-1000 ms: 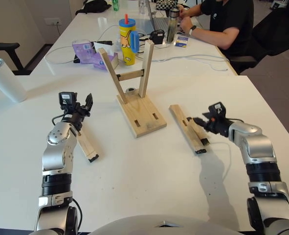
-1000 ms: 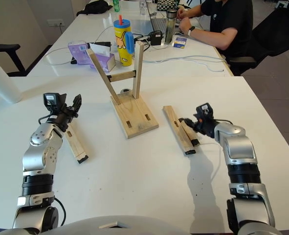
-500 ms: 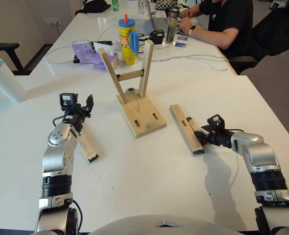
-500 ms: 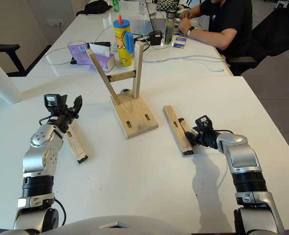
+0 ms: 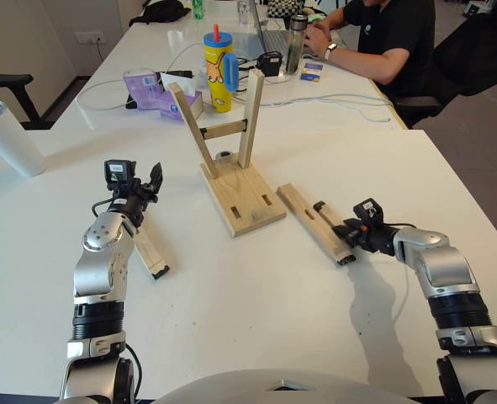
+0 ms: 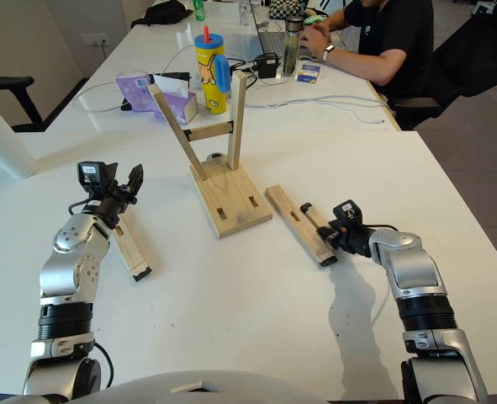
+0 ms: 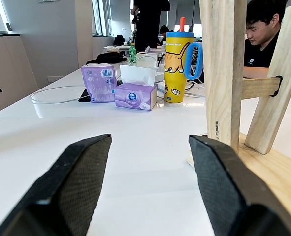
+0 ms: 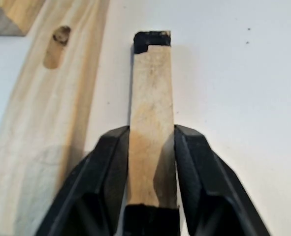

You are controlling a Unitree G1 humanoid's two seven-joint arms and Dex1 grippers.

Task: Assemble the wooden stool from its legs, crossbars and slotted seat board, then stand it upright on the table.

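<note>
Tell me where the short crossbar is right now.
In the left eye view the short crossbar lies on the table right of the seat board, beside the loose leg, its near end clamped in the right hand.

A long white table [image 5: 256, 320] filled the lower frame of an open office, with a second white table [image 5: 315, 118] butted against its far edge. A pale wall [image 5: 29, 34] carrying a power socket [image 5: 88, 36] stood at upper left, the black armrest of a chair [image 5: 8, 82] just below it. A black office chair [image 5: 475, 59] sat at upper right on grey floor [image 5: 483, 143]. Daylight came through tall windows [image 7: 100, 17] at the room's far end.
</note>
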